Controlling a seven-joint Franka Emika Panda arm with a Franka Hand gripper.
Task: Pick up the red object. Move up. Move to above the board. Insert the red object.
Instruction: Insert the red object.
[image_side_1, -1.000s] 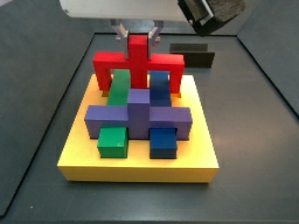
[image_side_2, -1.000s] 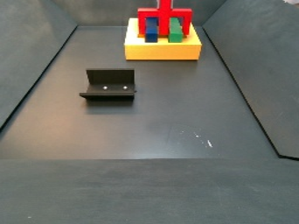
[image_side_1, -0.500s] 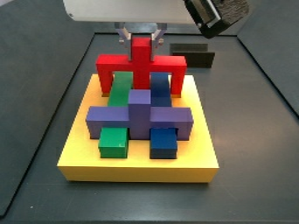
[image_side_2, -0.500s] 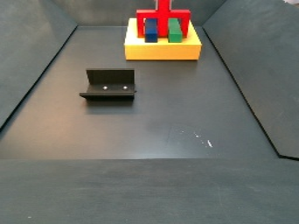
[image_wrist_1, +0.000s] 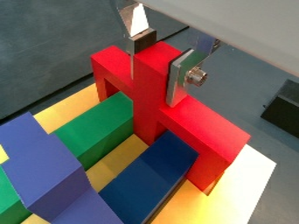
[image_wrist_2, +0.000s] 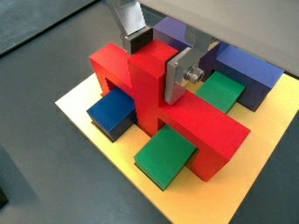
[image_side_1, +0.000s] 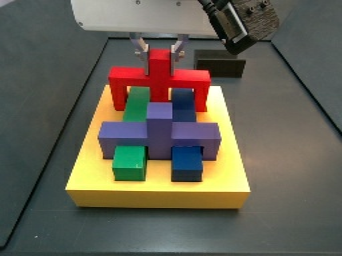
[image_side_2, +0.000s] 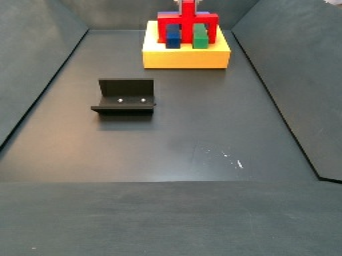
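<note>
The red object (image_side_1: 160, 75) is an arch with an upright post. It sits on the yellow board (image_side_1: 160, 195), straddling a green block (image_side_1: 136, 97) and a blue block (image_side_1: 182, 96). It also shows in both wrist views (image_wrist_1: 181, 122) (image_wrist_2: 193, 122) and small at the far end in a side view (image_side_2: 187, 20). My gripper (image_side_1: 159, 47) stands over the post, one finger on each side (image_wrist_1: 153, 87) (image_wrist_2: 152, 77). The jaws are closed on the post.
A purple cross-shaped block (image_side_1: 158, 130) and low green (image_side_1: 128, 160) and blue (image_side_1: 187, 160) blocks fill the board's near half. The fixture (image_side_2: 124, 97) stands on the dark floor away from the board, behind it in a side view (image_side_1: 221, 65). Walls enclose the floor.
The red object has gone down onto the board, its arch now lower over the green and blue blocks. The fingers have stayed closed on the post.
</note>
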